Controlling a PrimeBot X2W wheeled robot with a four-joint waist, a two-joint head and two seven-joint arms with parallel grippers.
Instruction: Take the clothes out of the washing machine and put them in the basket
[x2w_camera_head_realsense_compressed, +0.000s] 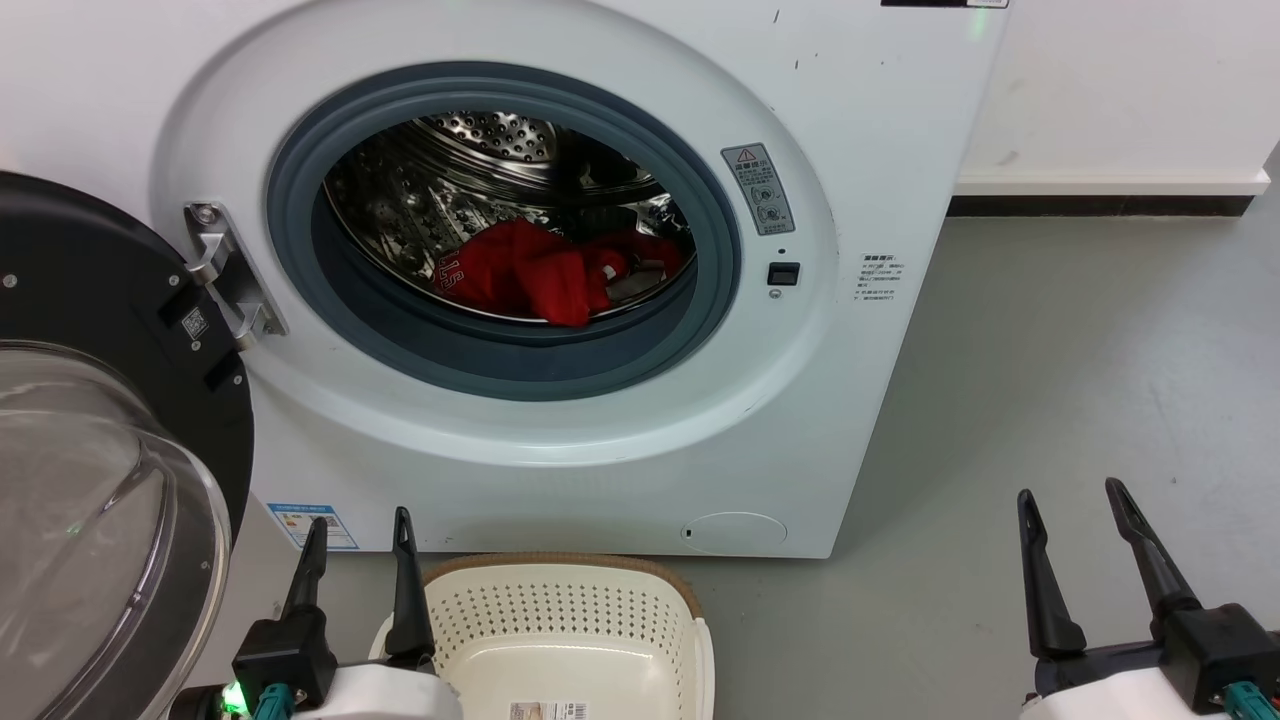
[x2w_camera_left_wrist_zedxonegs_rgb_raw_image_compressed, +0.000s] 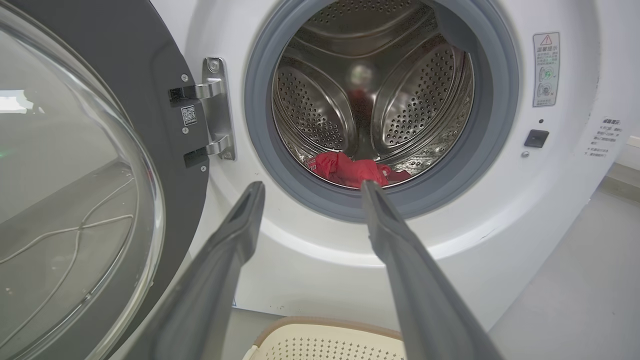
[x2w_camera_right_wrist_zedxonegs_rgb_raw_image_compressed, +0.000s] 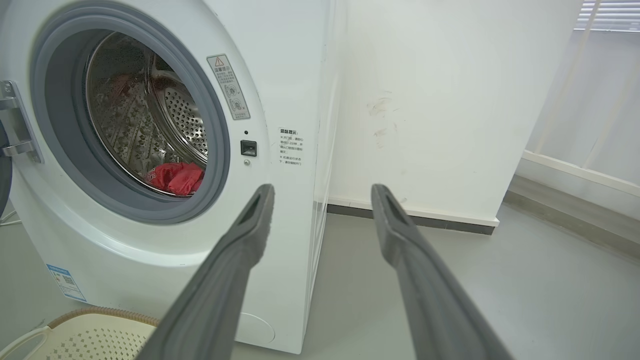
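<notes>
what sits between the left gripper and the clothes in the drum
In the left wrist view, the open left gripper aims at the clothes; between them lie open air and the washing machine's grey rubber rim, nothing blocking.

Head view: from above, looking forward and down at the front of the washing machine (x2w_camera_head_realsense_compressed: 880, 150); its porthole (x2w_camera_head_realsense_compressed: 500, 370) lies upper centre, the basket (x2w_camera_head_realsense_compressed: 560, 610) at the bottom edge. Left wrist view: low and close, facing almost straight into the drum (x2w_camera_left_wrist_zedxonegs_rgb_raw_image_compressed: 420, 100) along the left gripper (x2w_camera_left_wrist_zedxonegs_rgb_raw_image_compressed: 311, 186), the open door (x2w_camera_left_wrist_zedxonegs_rgb_raw_image_compressed: 65, 190) at left. Right wrist view: further right, looking obliquely along the right gripper (x2w_camera_right_wrist_zedxonegs_rgb_raw_image_compressed: 322, 187) past the machine's front corner to the wall (x2w_camera_right_wrist_zedxonegs_rgb_raw_image_compressed: 440, 100) and floor (x2w_camera_right_wrist_zedxonegs_rgb_raw_image_compressed: 500, 280). All three share the porthole, the red clothes (x2w_camera_head_realsense_compressed: 530, 270) and the basket's rim.
</notes>
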